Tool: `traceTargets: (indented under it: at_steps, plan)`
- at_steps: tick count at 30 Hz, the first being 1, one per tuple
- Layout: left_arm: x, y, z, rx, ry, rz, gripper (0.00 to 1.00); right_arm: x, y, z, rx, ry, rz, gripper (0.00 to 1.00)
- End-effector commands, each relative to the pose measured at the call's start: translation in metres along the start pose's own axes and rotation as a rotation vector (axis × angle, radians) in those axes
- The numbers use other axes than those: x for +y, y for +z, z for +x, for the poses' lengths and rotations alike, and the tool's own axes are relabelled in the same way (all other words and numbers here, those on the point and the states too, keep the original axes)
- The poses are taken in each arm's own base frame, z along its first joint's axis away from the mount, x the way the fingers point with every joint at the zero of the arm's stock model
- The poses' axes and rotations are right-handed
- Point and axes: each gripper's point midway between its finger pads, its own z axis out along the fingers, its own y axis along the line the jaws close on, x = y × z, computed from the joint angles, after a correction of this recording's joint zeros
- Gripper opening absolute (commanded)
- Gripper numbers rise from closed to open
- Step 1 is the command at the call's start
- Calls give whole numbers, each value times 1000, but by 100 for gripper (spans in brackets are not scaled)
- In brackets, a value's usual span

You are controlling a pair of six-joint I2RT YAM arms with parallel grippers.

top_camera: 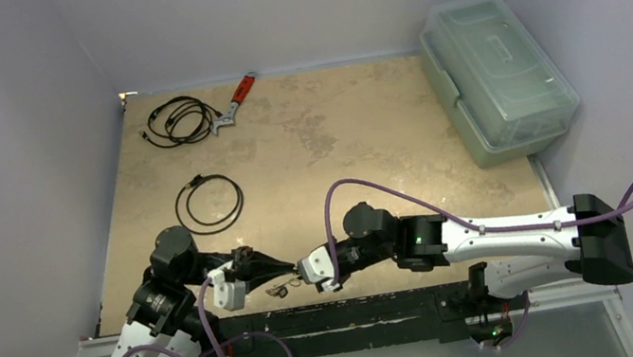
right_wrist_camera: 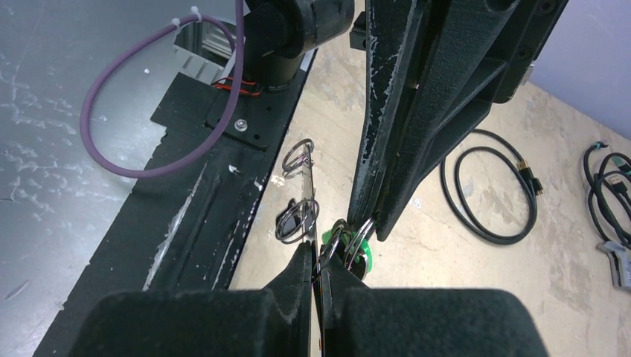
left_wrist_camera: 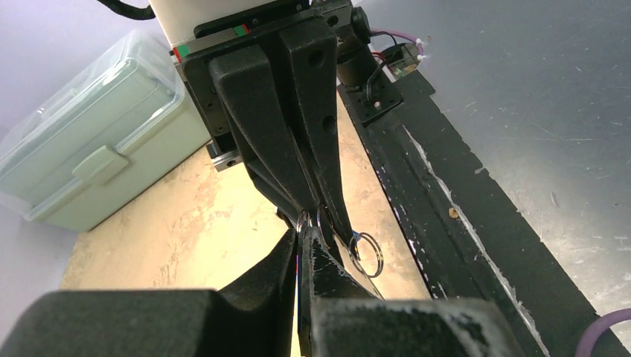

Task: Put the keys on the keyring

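My two grippers meet tip to tip high over the table's near edge: left gripper (top_camera: 284,265), right gripper (top_camera: 305,268). In the right wrist view my right gripper (right_wrist_camera: 321,256) is shut on the thin grey wire of the keyring (right_wrist_camera: 311,186), which is seen edge-on with small metal rings (right_wrist_camera: 298,220) dangling from it. The left gripper (right_wrist_camera: 372,227) comes in from the side, shut on the small rings of the key with the green tag (right_wrist_camera: 363,259). In the left wrist view the left gripper (left_wrist_camera: 306,232) is shut, and a small ring (left_wrist_camera: 366,254) hangs beside it. The blue and dark tags are hidden.
Two coiled black cables (top_camera: 209,203) (top_camera: 179,121) and a red-handled wrench (top_camera: 236,103) lie at the back left. A clear lidded plastic box (top_camera: 498,78) stands at the back right. The black base rail (top_camera: 362,310) runs well under the grippers.
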Motion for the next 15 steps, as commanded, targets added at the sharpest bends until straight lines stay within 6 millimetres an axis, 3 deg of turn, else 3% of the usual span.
traceTargets:
  at_steps: [1,15]
  plan:
    - [-4,3,-11,-45,19,53,0,-24,-2,-38,-90,-52,69,0]
    - [-7,3,-14,-45,18,68,0,-26,-4,-37,-81,-51,81,0]
